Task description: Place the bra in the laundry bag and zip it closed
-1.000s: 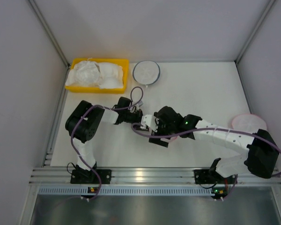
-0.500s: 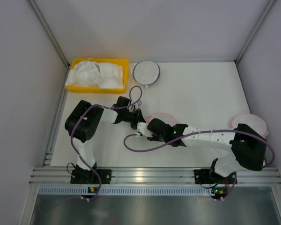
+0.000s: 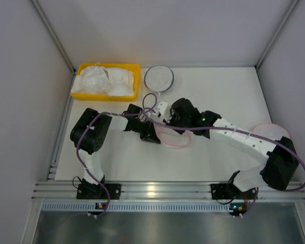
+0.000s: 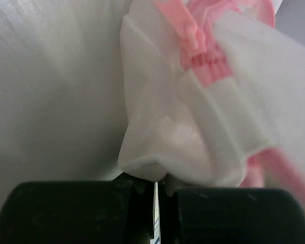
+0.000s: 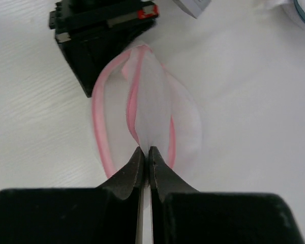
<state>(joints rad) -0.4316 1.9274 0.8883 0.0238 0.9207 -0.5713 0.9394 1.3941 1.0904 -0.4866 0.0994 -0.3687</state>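
- Flat white table (image 3: 218,91): holds everything; both arms reach over its mid-left part.
- Yellow rectangular plastic bin (image 3: 112,65), far-left corner: the soft white fabric bra (image 3: 104,80) w/ rounded cups lies heaped inside, well apart from the held bag.
- Round white mesh laundry bag w/ pink rim and zip (image 5: 151,114): mid-table, stretched btwn the two grippers into a narrow leaf shape, rim folded in long pink loops.
- Round white bag w/ dark grey-blue rim (image 3: 158,78): just right of the bin.
- Second round pink-rimmed white bag (image 3: 268,129): near right edge, partly hidden by R arm.
- L gripper (image 4: 156,184): jaws pressed together, pinching bunched mesh at one end of the laundry bag.
- R gripper (image 5: 146,152): jaws closed to a sliver, tips nipping mesh at the opposite end.
- Pink zip slider (image 4: 190,35): close to the L gripper's end.
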